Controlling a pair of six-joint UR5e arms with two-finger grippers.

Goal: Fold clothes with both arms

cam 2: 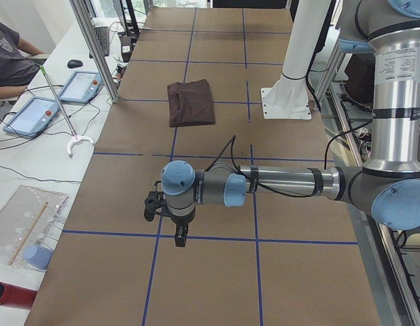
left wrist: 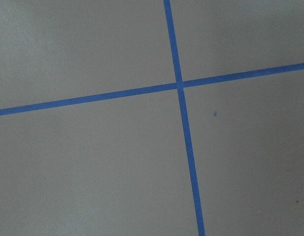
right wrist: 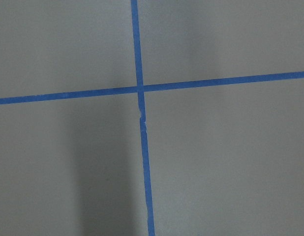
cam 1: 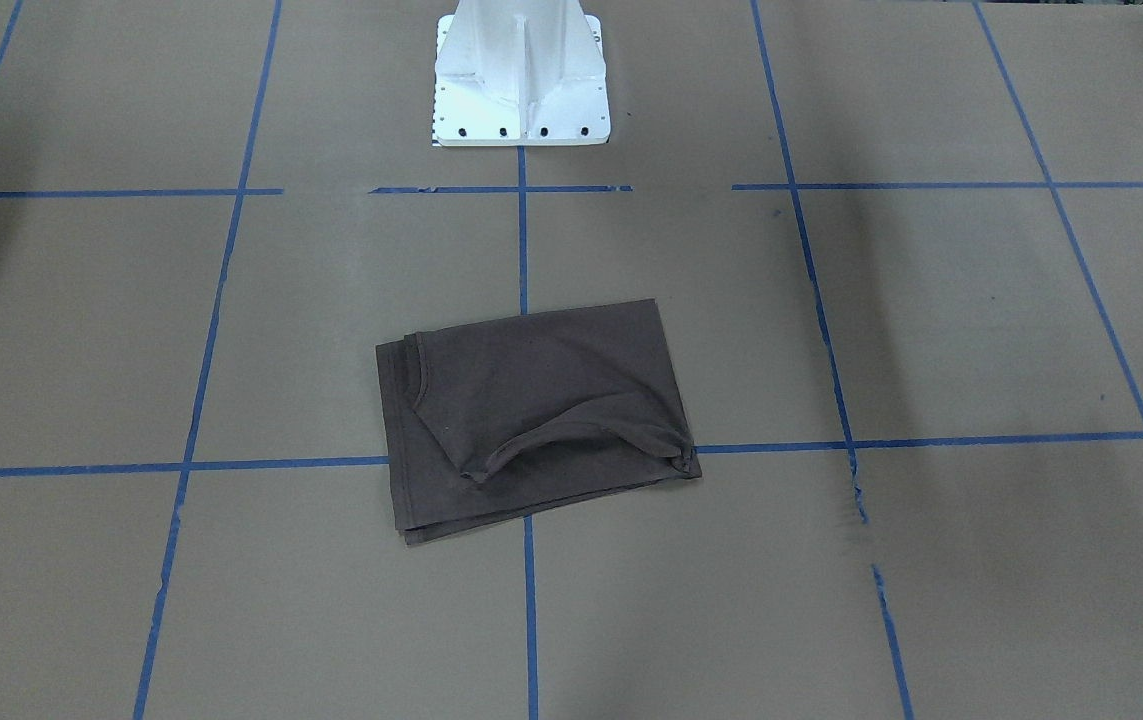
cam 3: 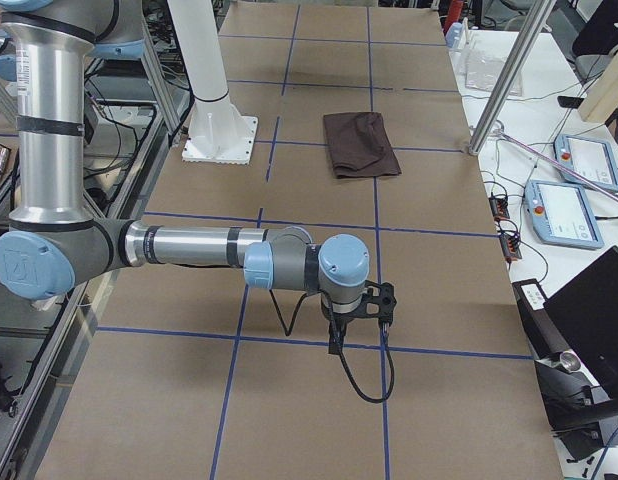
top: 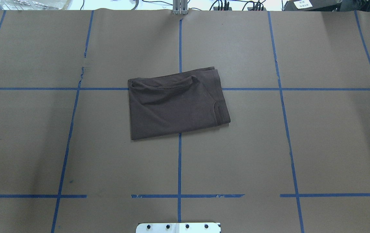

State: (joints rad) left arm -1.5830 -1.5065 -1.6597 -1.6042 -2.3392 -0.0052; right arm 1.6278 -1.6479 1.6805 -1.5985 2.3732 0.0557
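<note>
We saw the shirt (top: 175,103) as thin, matt cloth, softly creased. The table (top: 269,145) wore matt brown paper (smooth, lined with blue tape (top: 179,161)). The left arm (cam 2: 285,182) and right arm (cam 3: 189,245) had satin metal tubes; the base (cam 1: 521,80) looked glossy white.

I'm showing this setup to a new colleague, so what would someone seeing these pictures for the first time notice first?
The dark brown-grey T-shirt, folded into a rectangle, lies at the middle of the brown paper-covered table, across its blue tape grid. The silver-grey tubular left arm and right arm stretch over opposite table ends, far from it.
</note>
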